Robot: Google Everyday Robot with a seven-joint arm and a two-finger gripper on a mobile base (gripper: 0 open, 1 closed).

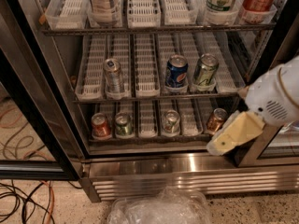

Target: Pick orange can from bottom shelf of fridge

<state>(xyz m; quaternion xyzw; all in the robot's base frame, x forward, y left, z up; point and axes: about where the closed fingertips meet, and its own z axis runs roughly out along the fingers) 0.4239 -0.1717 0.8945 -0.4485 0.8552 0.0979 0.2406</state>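
Note:
The fridge (pixel 187 174) stands open in front of me, with wire shelves and white lane trays. On the bottom shelf (pixel 147 121) the orange can (pixel 216 120) stands upright at the far right. A red can (pixel 100 125), a green can (pixel 124 124) and a silver can (pixel 170 122) stand to its left. My gripper (pixel 230 136), cream-coloured on a white arm, hangs at the right just in front of and slightly below the orange can, and holds nothing that I can see.
The middle shelf holds a silver can (pixel 112 74), a blue can (pixel 176 70) and a green can (pixel 204 71). Bottles stand on the top rack. A black door frame (pixel 32 120) is at the left. Clear plastic wrap (pixel 159 208) and cables (pixel 23 199) lie on the floor.

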